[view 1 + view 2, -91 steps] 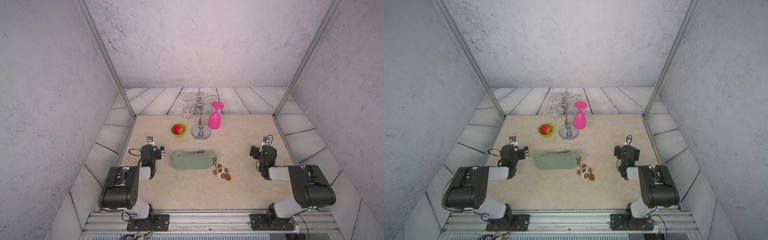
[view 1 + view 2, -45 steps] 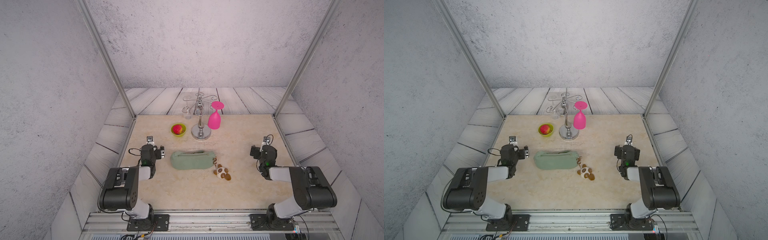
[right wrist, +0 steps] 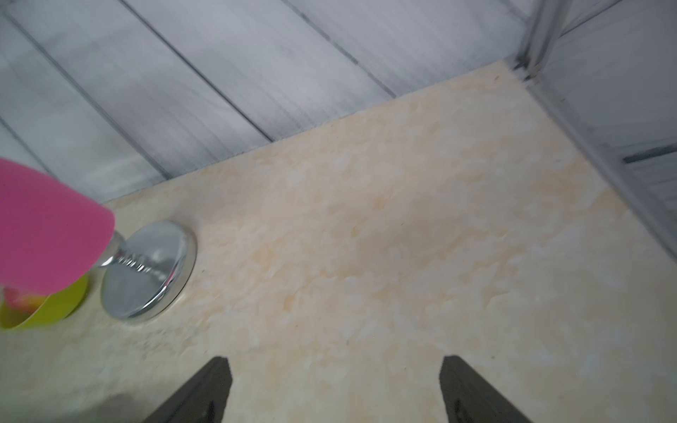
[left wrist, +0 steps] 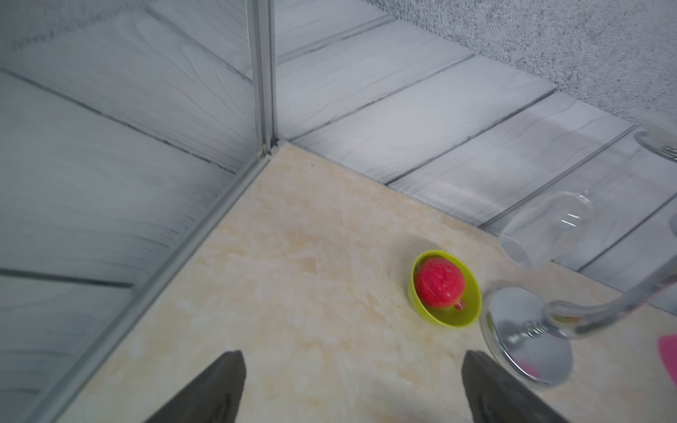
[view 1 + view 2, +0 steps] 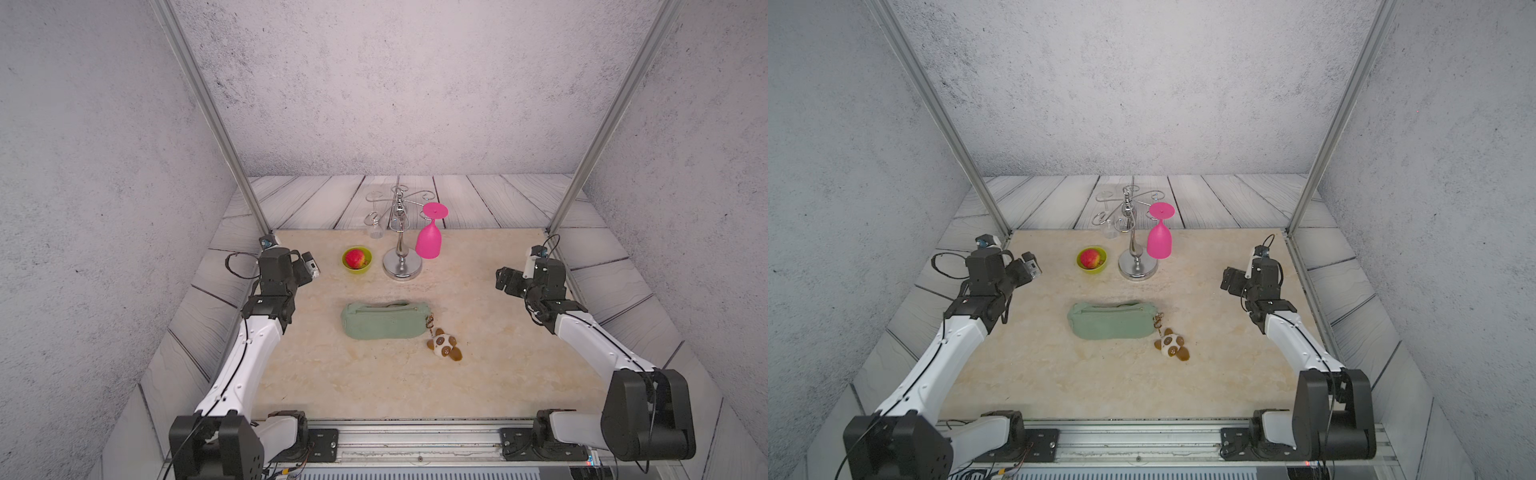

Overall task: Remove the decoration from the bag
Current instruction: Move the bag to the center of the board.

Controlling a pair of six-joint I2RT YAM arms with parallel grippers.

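The sage-green bag (image 5: 384, 322) (image 5: 1113, 322) lies flat mid-table with its zipper on top. At its right end a reddish-gold clasp (image 5: 429, 321) links it to the decoration (image 5: 444, 344) (image 5: 1171, 344), a white and brown plush head lying on the table. My left gripper (image 4: 351, 366) hovers open and empty over bare table, back and left of the bag. On the far right my right gripper (image 3: 335, 370) is also open and empty, well clear of the decoration. Neither wrist view shows the bag or the decoration.
A lime-green bowl (image 5: 368, 266) holding a red apple (image 5: 354, 258) sits behind the bag. Beside it stands a chrome rack (image 5: 402, 266), with a pink glass (image 5: 430, 241) and a clear glass (image 5: 375, 228) hanging from it. Metal posts (image 5: 552, 230) mark the back corners.
Both arms have unfolded from their low rest pose, and the grippers have risen and moved toward the back. The bag and the decoration have not moved.
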